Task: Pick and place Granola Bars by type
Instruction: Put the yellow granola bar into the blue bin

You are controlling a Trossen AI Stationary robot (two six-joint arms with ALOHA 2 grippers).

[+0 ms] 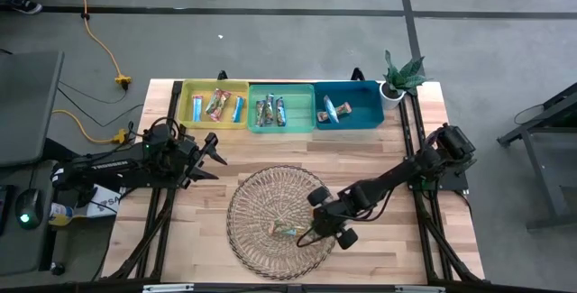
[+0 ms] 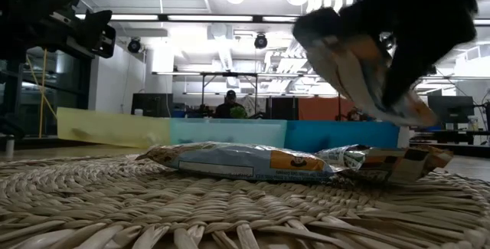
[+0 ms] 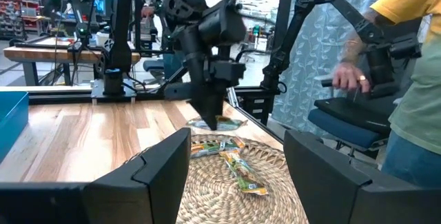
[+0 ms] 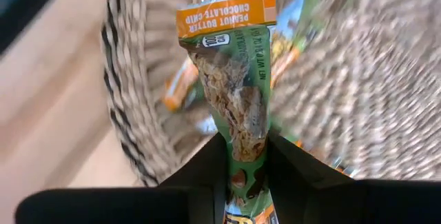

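From above, the right gripper hangs over the right edge of the round woven wicker plate on the pale wooden counter, its dark arm reaching in from the counter's right side, elbow bent. One or two wrapped bars lie on the plate just beside the fingers. Across the far edge stand the yellow rectangular bin, the green rectangular bin and the teal rectangular bin, each with bars already in it, well apart from the plate. The coming move, as I judge it, is a carry from the plate to the far side, toward the bin of matching type. The left gripper waits over the counter near the yellow bin.

At counter height, the right gripper is raised above the weave with a bar slanting down out of it. A blue-and-orange wrapped bar lies flat on the plate beneath, long axis across the view.

The left wrist view shows that arm's own fingers spread wide with nothing between them, the right gripper poised above the plate, and a person in a yellow shirt standing beyond.

The right wrist view shows the fingers closed narrowly on the lower end of a green-and-orange wrapped granola bar; its long axis runs straight out from the fingers, clear of the plate.
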